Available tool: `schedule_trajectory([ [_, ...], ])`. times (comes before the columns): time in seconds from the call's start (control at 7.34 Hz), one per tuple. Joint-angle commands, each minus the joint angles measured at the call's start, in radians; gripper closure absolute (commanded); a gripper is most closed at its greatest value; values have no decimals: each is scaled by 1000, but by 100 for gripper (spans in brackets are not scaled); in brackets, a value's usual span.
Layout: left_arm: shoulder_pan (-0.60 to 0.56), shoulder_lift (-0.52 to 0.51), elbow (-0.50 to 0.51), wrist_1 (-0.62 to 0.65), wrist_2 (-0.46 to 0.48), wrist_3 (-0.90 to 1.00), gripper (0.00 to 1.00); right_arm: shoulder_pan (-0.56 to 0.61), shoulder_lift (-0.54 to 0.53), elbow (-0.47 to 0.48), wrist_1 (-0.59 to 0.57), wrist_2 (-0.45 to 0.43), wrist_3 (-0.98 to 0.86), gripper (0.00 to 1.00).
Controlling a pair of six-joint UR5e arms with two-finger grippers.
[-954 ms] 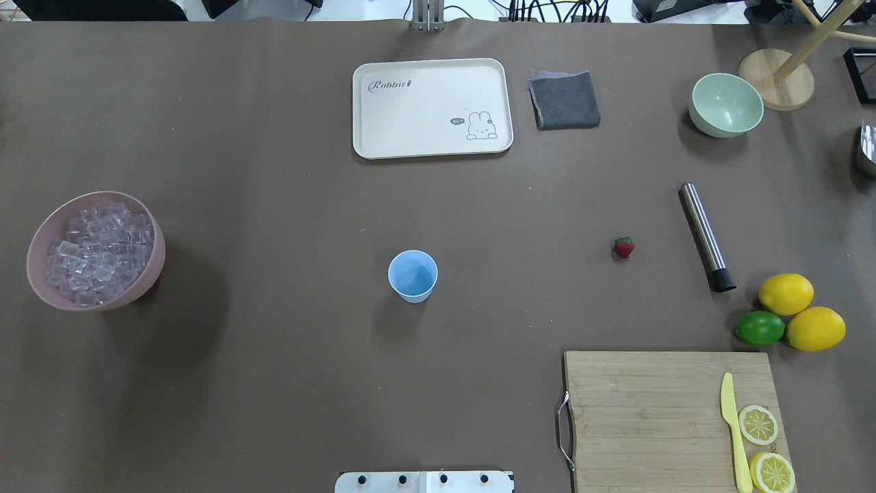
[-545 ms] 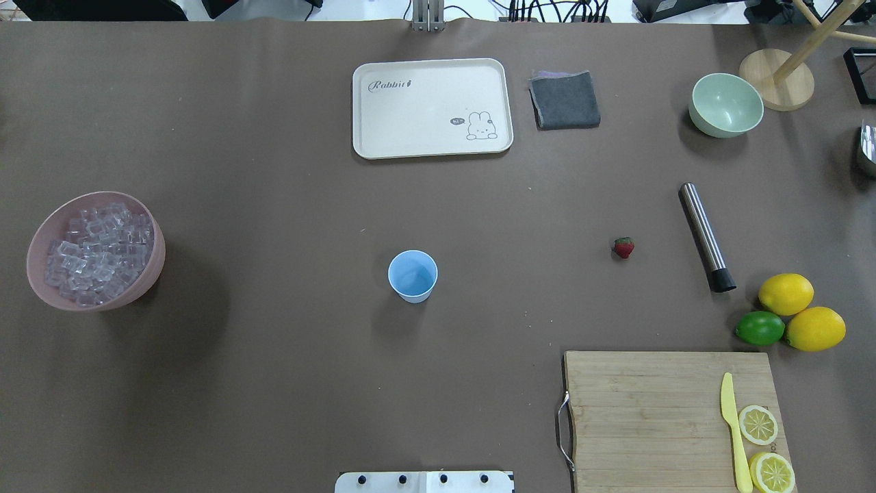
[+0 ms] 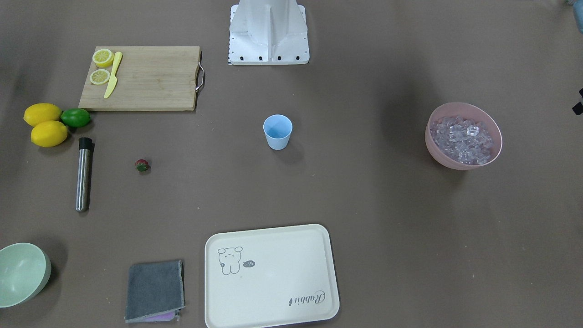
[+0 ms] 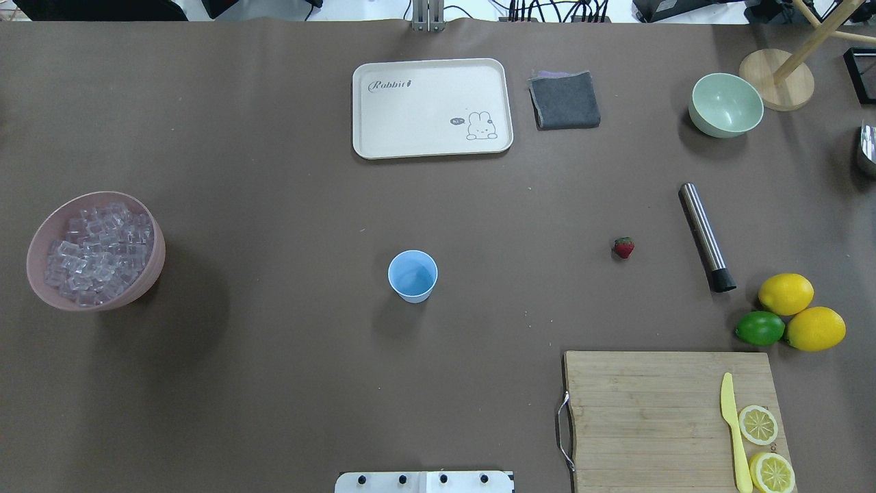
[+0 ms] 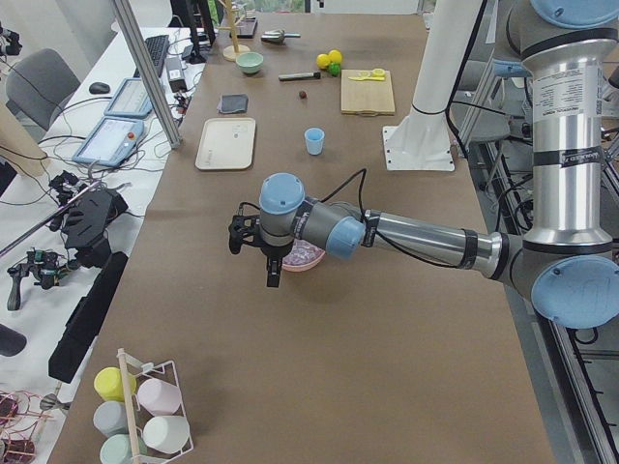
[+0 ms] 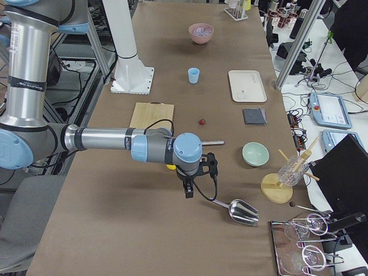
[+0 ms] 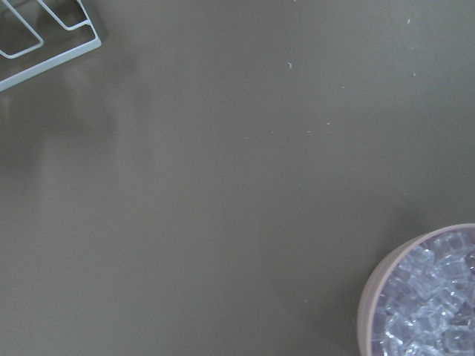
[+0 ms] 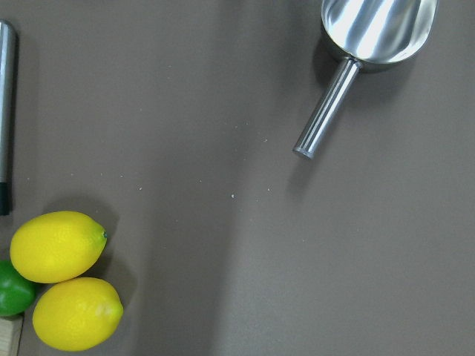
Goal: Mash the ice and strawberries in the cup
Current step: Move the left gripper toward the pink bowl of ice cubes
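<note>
While the cup [image 4: 413,275] stands empty mid-tabletop, both my pincers hang well apart from it.
My left pincer [image 5: 274,274] is near the pink bowl [image 4: 156,263] of ice [image 4: 96,253], my right pincer [image 6: 188,190] near the scoop [image 8: 371,37]; both are wide open and empty. The strawberry [image 4: 623,247] lies alone, well to the right of the cup. Probable faults: the light cup tips when ice is poured in; the small strawberry rolls from a misaligned grasp; loose cubes scatter.
</note>
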Motion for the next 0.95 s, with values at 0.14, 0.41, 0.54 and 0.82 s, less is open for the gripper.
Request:
schedule_trajectory([
  [0.14, 128, -1, -25, -90, 80, -313, 3, 0, -1, 0, 0, 22, 2, 0],
  [0.41, 273, -30, -46, -98, 216, -501, 3, 0, -1, -3, 0, 22, 0, 0],
  [0.54, 318, -30, -72, -98, 235, -605, 3, 0, 1, -3, 0, 22, 2, 0],
  [0.82, 442, -32, -124, -96, 352, -860, 3, 0, 1, -1, 0, 24, 5, 0],
])
